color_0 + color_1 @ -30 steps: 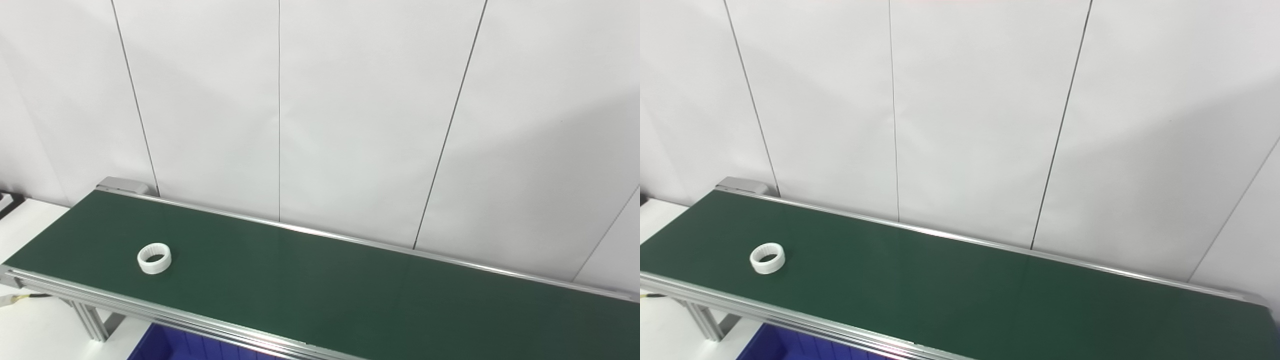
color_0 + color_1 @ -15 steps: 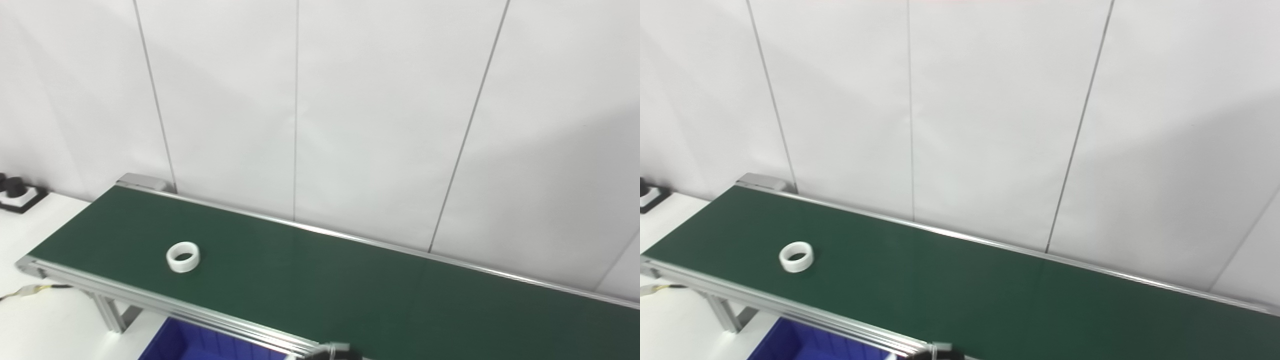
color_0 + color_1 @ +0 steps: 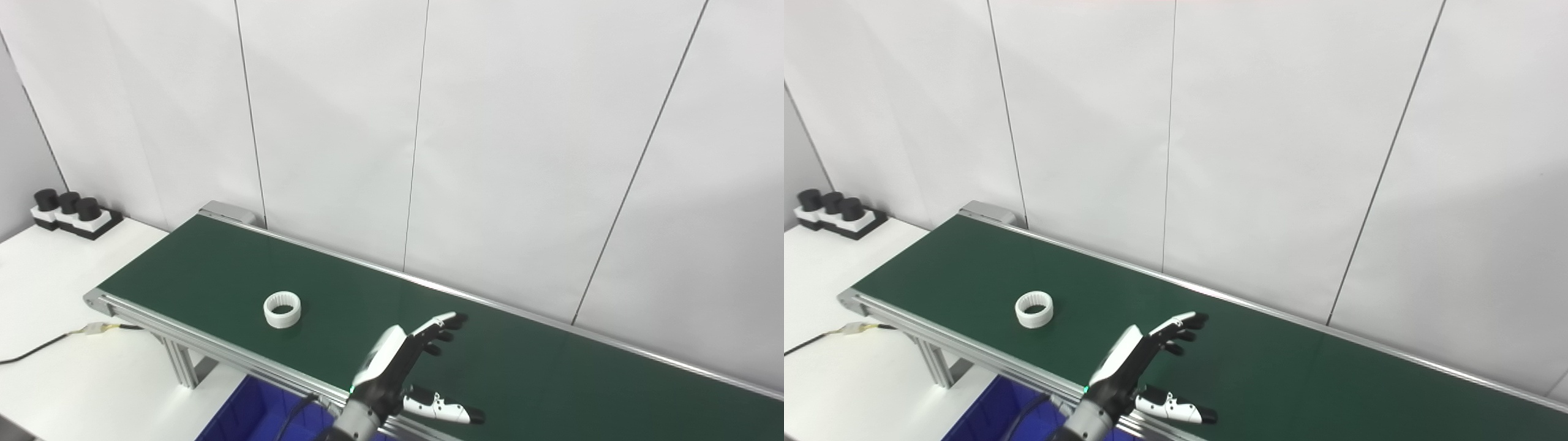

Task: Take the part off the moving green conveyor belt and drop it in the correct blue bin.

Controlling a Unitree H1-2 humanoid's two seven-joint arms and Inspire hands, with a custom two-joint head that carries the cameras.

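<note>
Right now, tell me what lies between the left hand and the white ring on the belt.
Only bare green belt separates the left hand from the white ring; both eye views show it.

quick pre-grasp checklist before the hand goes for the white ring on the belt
1. White ring lying flat on the green belt, nothing on or against it: ok.
2. Left hand open, fingers apart, holding nothing: ok.
3. Hand lined up over the ring: not ok; it hangs to the ring's right, with bare belt between them.
4. Belt between hand and ring free of other objects: ok.
5. Blue bin in view below the belt's near rail: ok, but whether it is the correct bin: cannot tell.
6. Right hand out of the way: cannot tell; it is not in view.
</note>
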